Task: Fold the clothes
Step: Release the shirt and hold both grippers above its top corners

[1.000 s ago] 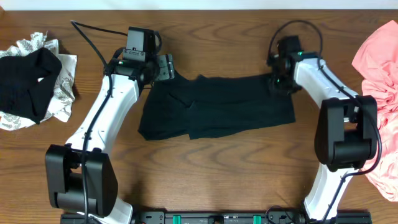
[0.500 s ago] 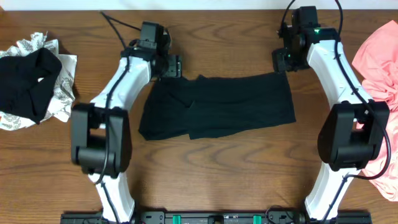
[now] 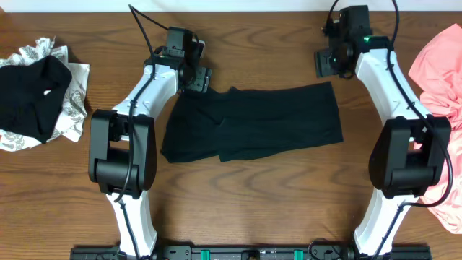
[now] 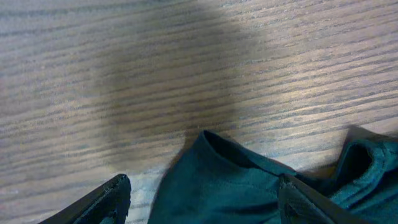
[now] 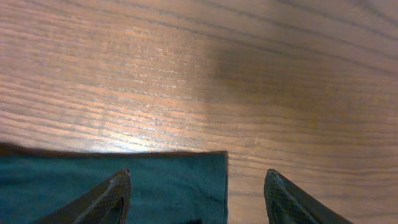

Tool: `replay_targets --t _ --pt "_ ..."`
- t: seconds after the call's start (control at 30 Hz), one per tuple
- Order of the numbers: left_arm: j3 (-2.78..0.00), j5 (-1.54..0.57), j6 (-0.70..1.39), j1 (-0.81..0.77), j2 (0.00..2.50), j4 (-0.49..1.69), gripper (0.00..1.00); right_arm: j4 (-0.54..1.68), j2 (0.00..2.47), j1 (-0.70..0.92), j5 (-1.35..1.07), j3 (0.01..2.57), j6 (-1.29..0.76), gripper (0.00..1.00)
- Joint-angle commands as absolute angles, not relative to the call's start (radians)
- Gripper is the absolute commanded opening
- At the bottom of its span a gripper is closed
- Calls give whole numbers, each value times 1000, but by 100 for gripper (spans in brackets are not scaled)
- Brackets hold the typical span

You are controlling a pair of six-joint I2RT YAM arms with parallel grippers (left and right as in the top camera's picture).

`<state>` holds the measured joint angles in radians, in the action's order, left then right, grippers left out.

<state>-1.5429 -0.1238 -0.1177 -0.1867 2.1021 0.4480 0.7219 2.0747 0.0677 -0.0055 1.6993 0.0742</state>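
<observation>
Two grippers, both spread wide, nothing pinched: left gripper (image 3: 196,78) over far-left corner of black shirt (image 3: 253,123), raised fold of fabric between its fingers (image 4: 115,196); right gripper (image 3: 325,63) just beyond far-right corner. Shirt flat on table (image 3: 253,202), pink tee (image 3: 437,65) well right of it, black-and-white pile (image 3: 36,94) well left. Long axis left-to-right; left end rumpled, right end square. Neck end: cannot tell. Risk, as judged: catching top layer only, or unequal bites at the two corners, dragging shirt askew and opening the fold.
</observation>
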Motion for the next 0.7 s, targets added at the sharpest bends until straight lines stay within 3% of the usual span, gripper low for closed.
replay_targets --t 0.0,0.13,0.27,0.47,0.67 --pt "-1564 -111 -149 -181 2134 443 76 694 2082 53 4 1652 87 67" --pt "-1564 -112 -149 -182 2160 443 75 663 2082 52 4 1614 87 67" --pt "-1563 -112 -149 -182 2170 443 61 642 2082 50 4 1593 88 66" --pt "-1561 -112 -149 -182 2170 438 60 494 2082 41 13 1509 111 69" --pt "-1549 -112 -150 -182 2171 435 51 353 2082 29 28 1422 110 68"
